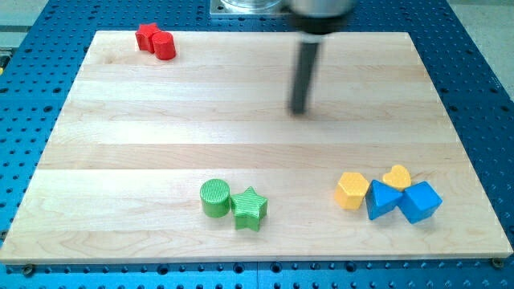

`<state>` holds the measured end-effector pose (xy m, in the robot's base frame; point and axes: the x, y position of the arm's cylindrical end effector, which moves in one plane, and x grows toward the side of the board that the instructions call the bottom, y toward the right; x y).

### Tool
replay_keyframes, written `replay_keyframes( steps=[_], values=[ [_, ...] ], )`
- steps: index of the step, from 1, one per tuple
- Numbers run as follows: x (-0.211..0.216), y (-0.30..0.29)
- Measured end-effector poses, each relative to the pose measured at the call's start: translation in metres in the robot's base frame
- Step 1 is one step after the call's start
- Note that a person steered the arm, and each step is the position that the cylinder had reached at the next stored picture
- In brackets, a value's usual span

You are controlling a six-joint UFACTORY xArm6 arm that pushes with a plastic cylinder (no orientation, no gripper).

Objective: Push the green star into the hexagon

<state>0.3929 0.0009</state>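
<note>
The green star (250,209) lies near the view's bottom, left of centre, touching a green cylinder (214,197) on its left. The yellow hexagon (352,190) lies to the star's right, at the left end of a cluster of blocks. My tip (299,111) is well above both in the view, roughly over the gap between them, touching no block.
A yellow heart (397,177), a blue triangular block (382,201) and a blue cube (421,201) crowd the hexagon's right side. A red star (147,35) and red cylinder (165,45) sit at the view's top left. The wooden board (161,120) lies on a blue perforated table.
</note>
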Motion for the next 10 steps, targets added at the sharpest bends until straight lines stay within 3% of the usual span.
replay_keyframes(
  steps=[1,2,4,5,6,7,8,10],
  values=[
    [0.066,-0.126],
    [0.138,-0.136],
    [0.193,-0.036],
    [0.199,-0.008],
    [0.186,0.091],
    [0.189,0.038],
    [0.165,0.053],
    [0.178,0.086]
  ],
)
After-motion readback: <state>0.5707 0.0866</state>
